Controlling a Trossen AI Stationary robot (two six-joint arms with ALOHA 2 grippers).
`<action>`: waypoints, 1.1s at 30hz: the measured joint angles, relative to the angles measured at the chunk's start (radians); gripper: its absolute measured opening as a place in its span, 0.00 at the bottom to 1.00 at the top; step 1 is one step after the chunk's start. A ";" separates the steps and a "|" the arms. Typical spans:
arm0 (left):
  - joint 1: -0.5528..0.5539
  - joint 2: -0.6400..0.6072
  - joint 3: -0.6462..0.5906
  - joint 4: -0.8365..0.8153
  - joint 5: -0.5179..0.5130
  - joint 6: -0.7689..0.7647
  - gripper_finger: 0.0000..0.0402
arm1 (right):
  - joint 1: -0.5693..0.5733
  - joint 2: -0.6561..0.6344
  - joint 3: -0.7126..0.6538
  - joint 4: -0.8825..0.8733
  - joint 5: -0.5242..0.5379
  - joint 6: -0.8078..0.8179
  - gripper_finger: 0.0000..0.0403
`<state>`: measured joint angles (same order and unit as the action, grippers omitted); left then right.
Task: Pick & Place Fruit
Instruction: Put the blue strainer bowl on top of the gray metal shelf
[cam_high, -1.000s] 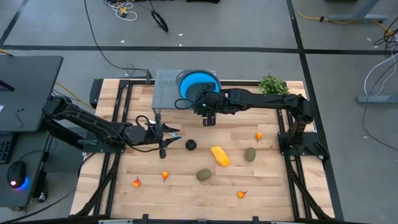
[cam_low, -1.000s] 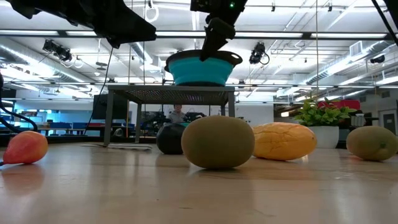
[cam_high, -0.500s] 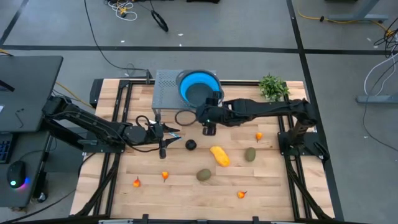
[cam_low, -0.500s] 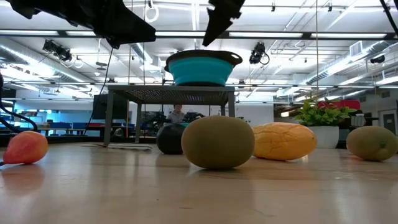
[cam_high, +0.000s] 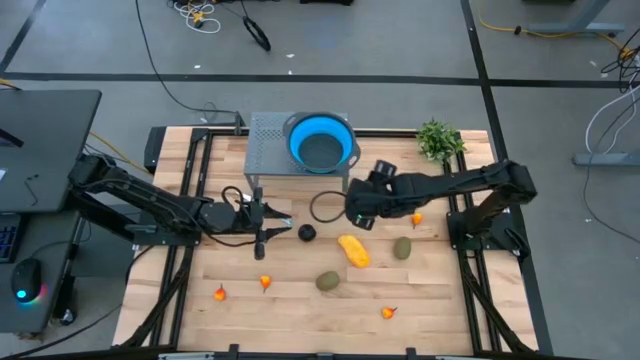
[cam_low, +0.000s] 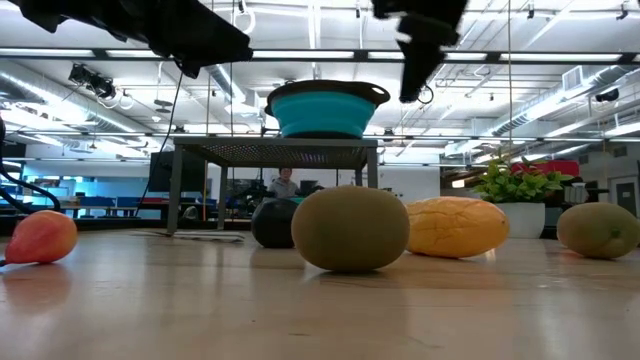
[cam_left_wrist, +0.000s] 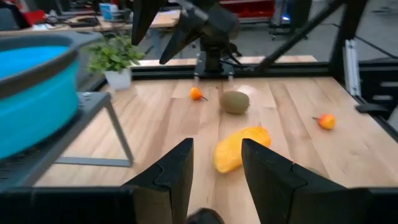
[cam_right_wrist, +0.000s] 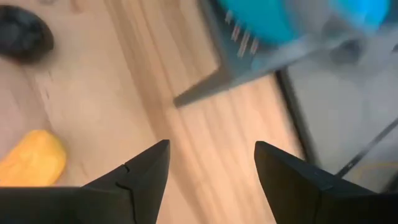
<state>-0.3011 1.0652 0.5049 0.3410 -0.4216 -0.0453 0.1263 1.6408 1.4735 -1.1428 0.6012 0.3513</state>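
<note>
A yellow oblong fruit (cam_high: 353, 250) lies mid-table, with a dark ball (cam_high: 307, 232) to its left. Olive ovals (cam_high: 402, 247) (cam_high: 328, 282) and small orange pieces (cam_high: 416, 219) (cam_high: 265, 282) are scattered around them. All rest on the wood. My right gripper (cam_high: 357, 213) hangs open above the table, just beyond the yellow fruit (cam_right_wrist: 31, 158), with nothing between its fingers. My left gripper (cam_high: 284, 222) is open and nearly level, just left of the dark ball, facing the yellow fruit (cam_left_wrist: 239, 148).
A blue bowl (cam_high: 322, 145) sits on a grey perforated stand (cam_high: 266, 140) at the far edge. A green plant (cam_high: 437, 138) stands at the far right. More orange pieces (cam_high: 220, 293) (cam_high: 388, 312) lie near the front edge.
My right gripper has swung away from the stand's front, toward the table's right and near edges, dropping a little and rolling about its axis. It now hangs over the wood by the yellow fruit. No fruit has moved.
</note>
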 joint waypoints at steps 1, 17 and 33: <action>0.000 0.000 0.000 0.003 0.001 0.000 0.36 | 0.007 -0.026 -0.054 0.023 0.000 0.026 0.61; 0.098 0.000 0.066 0.081 -0.047 -0.066 0.35 | 0.039 -0.426 -0.799 0.721 0.025 0.116 0.61; 0.307 0.053 0.471 -0.485 0.100 0.027 0.42 | 0.115 -0.461 -0.944 0.989 -0.105 0.066 0.61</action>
<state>0.0061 1.1177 0.9756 -0.1443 -0.3212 -0.0186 0.2415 1.1801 0.5293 -0.1541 0.4961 0.4172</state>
